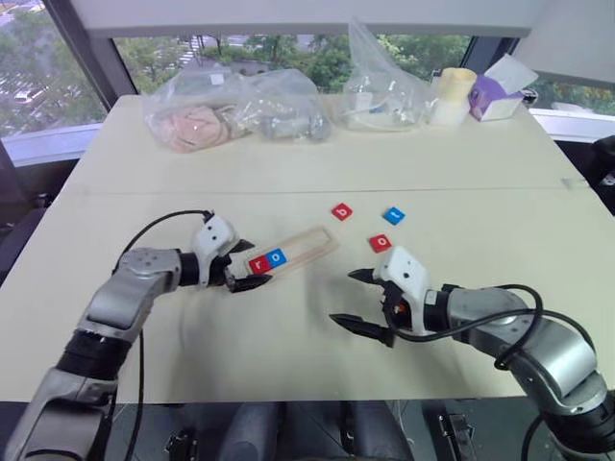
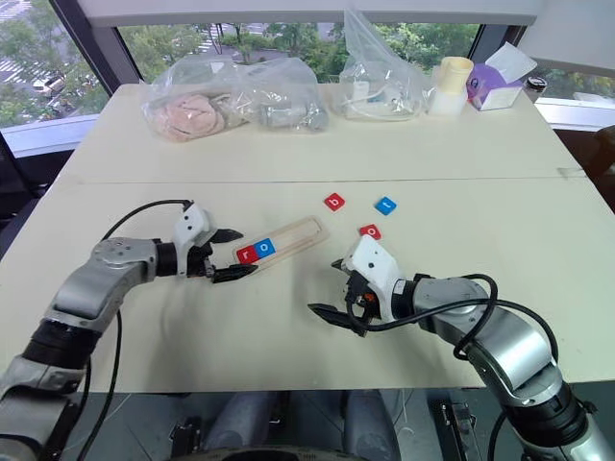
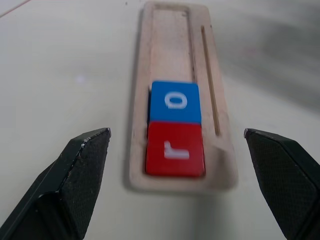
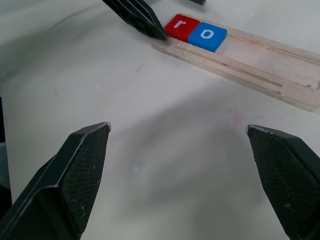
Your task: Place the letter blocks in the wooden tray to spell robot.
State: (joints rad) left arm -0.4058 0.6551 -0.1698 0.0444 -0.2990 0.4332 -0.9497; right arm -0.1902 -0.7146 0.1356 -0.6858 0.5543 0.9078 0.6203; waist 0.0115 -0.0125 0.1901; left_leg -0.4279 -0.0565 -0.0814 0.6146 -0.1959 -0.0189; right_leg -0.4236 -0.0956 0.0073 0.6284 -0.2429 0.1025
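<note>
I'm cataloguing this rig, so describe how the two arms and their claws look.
Both arms are silver-grey metal with black joints and a loose black cable looping along each. Each wrist carries a white housing. The left claw and right claw each have two pointed black fingers with finely textured inner pads.

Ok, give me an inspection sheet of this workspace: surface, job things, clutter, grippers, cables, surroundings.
Surface: pale table, seam across the middle.
Job's things: wooden tray holds red r block and blue o block at its near end; red b block, blue block and red o block loose beyond it.
Clutter: plastic bags, cup, purple box at the far edge.
Grippers: left gripper open, straddling the tray's end; right gripper open, empty.
Cables: black cables looping over both arms.
Surroundings: windows, trees outside.
</note>
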